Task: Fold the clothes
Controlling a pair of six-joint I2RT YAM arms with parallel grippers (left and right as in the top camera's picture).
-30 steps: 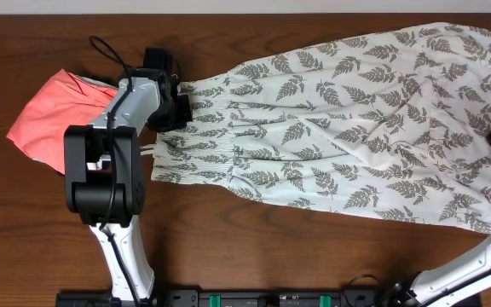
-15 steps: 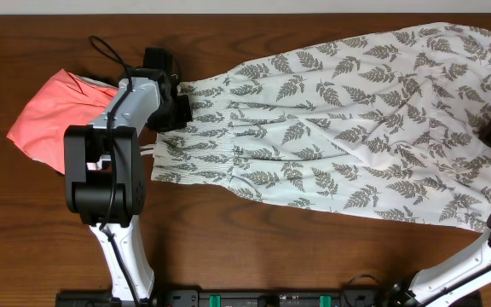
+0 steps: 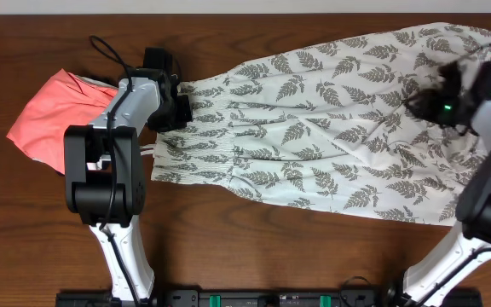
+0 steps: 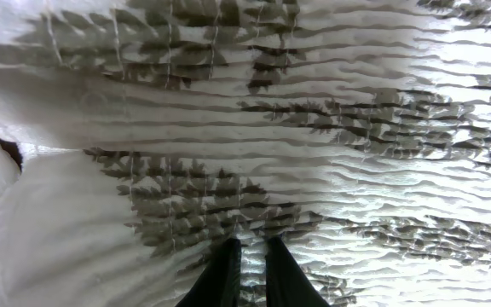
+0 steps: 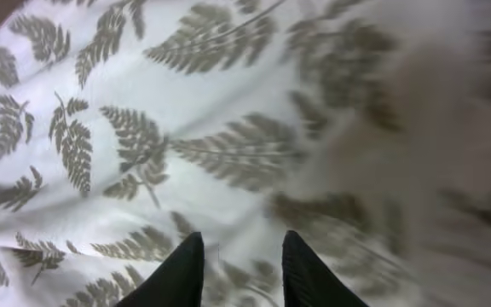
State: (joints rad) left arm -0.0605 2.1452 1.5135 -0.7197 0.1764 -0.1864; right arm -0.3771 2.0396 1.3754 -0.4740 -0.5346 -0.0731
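Note:
The white fern-print dress (image 3: 314, 136) lies spread flat across the table, bodice at the left, hem at the right. My left gripper (image 3: 180, 109) sits at the top of the bodice; in the left wrist view its fingers (image 4: 252, 256) are pinched on the smocked fabric (image 4: 314, 162). My right gripper (image 3: 429, 104) hovers over the skirt near the upper right hem. In the right wrist view its fingers (image 5: 241, 256) are apart and empty above the leaf-print cloth (image 5: 186, 128).
A coral-pink folded garment (image 3: 54, 111) lies at the far left beside the left arm. Bare wooden table (image 3: 271, 247) runs along the front. The dress hem reaches the table's right edge.
My right arm has swung in from the right edge, up and left over the skirt. The left arm and the dress have not moved.

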